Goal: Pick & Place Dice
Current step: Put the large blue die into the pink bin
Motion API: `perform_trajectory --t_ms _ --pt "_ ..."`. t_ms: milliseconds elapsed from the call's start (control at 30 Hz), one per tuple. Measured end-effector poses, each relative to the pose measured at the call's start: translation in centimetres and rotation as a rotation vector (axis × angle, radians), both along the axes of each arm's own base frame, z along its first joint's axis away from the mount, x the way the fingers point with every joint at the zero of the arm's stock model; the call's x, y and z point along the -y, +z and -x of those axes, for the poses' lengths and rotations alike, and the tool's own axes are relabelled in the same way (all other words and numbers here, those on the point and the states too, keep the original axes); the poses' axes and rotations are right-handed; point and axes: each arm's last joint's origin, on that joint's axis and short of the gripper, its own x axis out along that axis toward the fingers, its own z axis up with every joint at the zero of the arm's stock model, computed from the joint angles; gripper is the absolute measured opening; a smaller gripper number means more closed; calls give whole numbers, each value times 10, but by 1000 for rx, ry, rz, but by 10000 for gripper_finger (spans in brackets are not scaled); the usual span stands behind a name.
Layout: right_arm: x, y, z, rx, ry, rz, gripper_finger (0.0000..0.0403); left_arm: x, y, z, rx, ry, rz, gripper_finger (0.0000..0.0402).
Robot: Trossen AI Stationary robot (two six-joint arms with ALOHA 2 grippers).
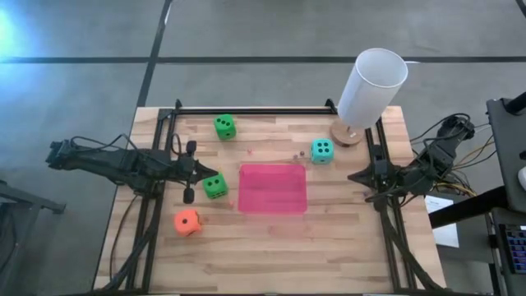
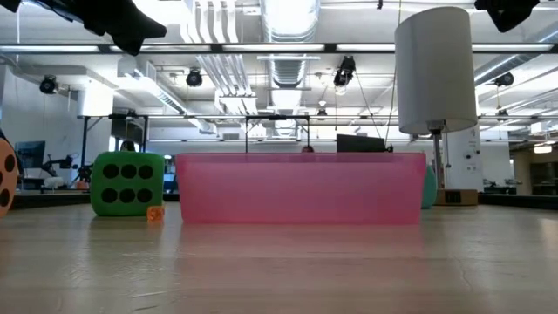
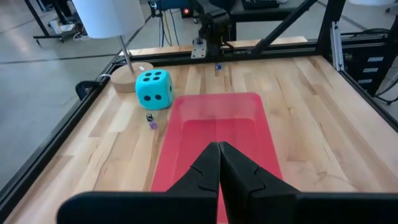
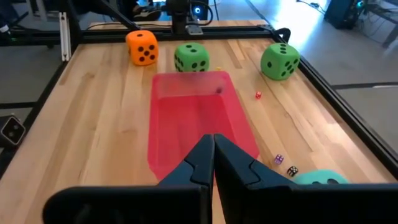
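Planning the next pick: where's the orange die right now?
In the high view the orange die sits on the table's left side, a little in front of the middle, just below the left gripper and the nearer green die.

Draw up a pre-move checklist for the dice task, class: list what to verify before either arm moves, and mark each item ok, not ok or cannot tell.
1. All four dice in sight: two green, teal, orange: ok.
2. Pink tray holds no dice: ok.
3. Left gripper shut, nothing in it: ok.
4. Right gripper shut, nothing in it: ok.
5. White cylinder upright, close to the teal die: ok, but mind it.
6. Tiny dice scattered on the table, whether they count: cannot tell.
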Motion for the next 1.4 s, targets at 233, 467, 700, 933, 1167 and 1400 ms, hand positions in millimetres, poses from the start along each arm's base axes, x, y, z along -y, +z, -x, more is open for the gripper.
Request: perform_trajectory --t_ms 233,467,700,933,1167,1400 --pt "-1 -1 -2 -8 11 84 32 0 0 0 -3 0 0 8" --pt "-3 -2 -7 -11 -35 129 105 -1 0 0 1 42 22 8" --pt "0 -4 -13 -16 -125 157 166 -4 0 1 9 150 -21 8" --pt "10 -5 -19 -50 -175 100 189 -10 0 0 11 221 -41 8" --pt "19 -11 -32 -146 -190 33 187 -13 0 0 8 237 -49 8" --pt "30 -18 -45 -228 -214 -14 188 -13 -1 0 6 237 -49 8"
